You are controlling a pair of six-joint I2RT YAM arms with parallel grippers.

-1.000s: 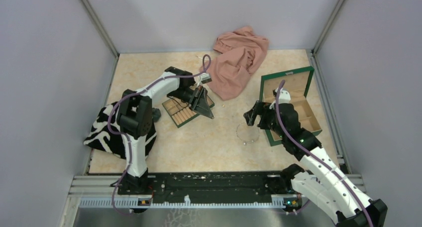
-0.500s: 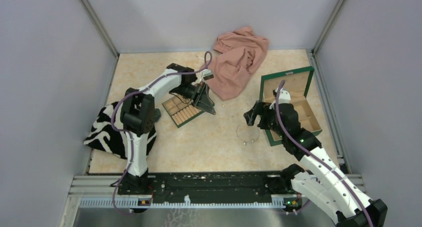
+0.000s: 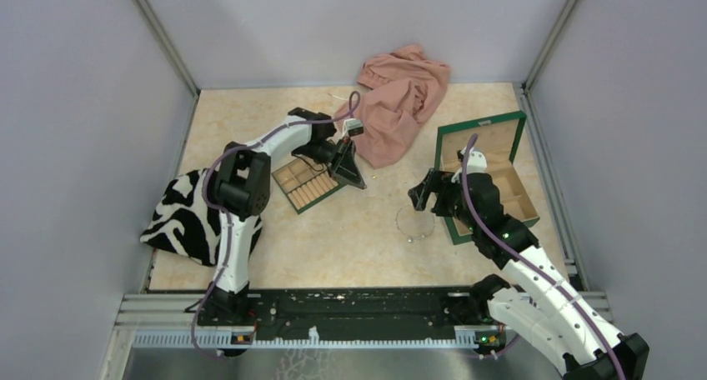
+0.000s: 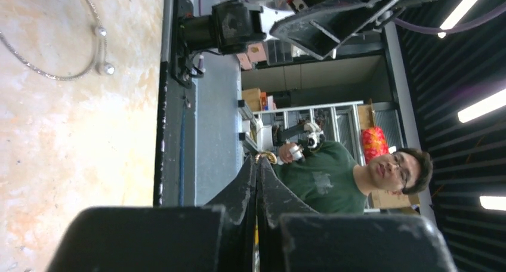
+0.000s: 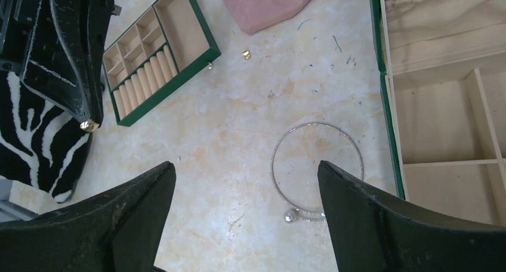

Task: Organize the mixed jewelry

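Right gripper [image 5: 246, 170] is spread wide and holds nothing. It hangs over the bare table [image 5: 227, 135], just left of the green compartment box [image 5: 389, 135].

The silvery necklace loop [image 5: 276, 175] lies flat on the table beside the box's left wall. I can't tell if it touches the wall.

Key relation, from the right wrist view: the loop isn't centred between the fingers. It sits off to the robot's right, box side, and its far edge runs under the right-hand fingertip [image 5: 358, 188]. The ring is near-round, so it has no real long axis. Its gap is on the near side, toward the arm bases, with one bead end [image 5: 290, 216] showing there.

My read is that the right arm needs a small shift toward the box before descending. It should close across one strand of the rim rather than try to span the ring. The chain is thin and flat on stone, so it may slip out of the pinch.

Left gripper [image 3: 358, 182] is closed on a small gold piece [image 5: 89, 126] at its tips. It's at the slotted tray [image 3: 302, 184], well apart from the loop, so the right arm is clearly the nearer one.

One loose gold speck [image 5: 245, 54] lies between the tray and the pink cloth [image 5: 268, 3]. A zebra-print cloth [image 3: 188, 217] is on the left.
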